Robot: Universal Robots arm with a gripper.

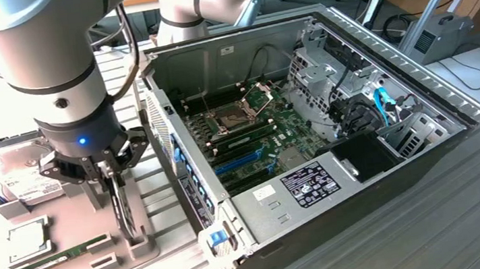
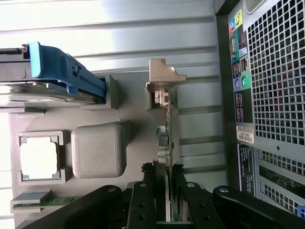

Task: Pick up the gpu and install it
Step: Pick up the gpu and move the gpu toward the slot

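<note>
The gpu (image 1: 124,212) is a thin black card standing on edge in a grey stand (image 1: 139,246) on the fixture plate, at the exterior view's left of the computer case. My gripper (image 1: 115,186) reaches straight down over it. The wrist view shows the gpu (image 2: 165,136) edge-on, with my gripper (image 2: 165,174) shut on it, one black finger (image 2: 148,183) against each face. Its far end still rests in the stand's slot (image 2: 162,83).
The open computer case (image 1: 390,178) lies at the exterior view's right, with blue slots (image 1: 236,163) on its motherboard. Its perforated rear panel (image 2: 274,95) is close beside the card. A hard drive (image 1: 14,175), a processor (image 1: 27,241) and a green memory stick (image 1: 55,258) sit on the plate.
</note>
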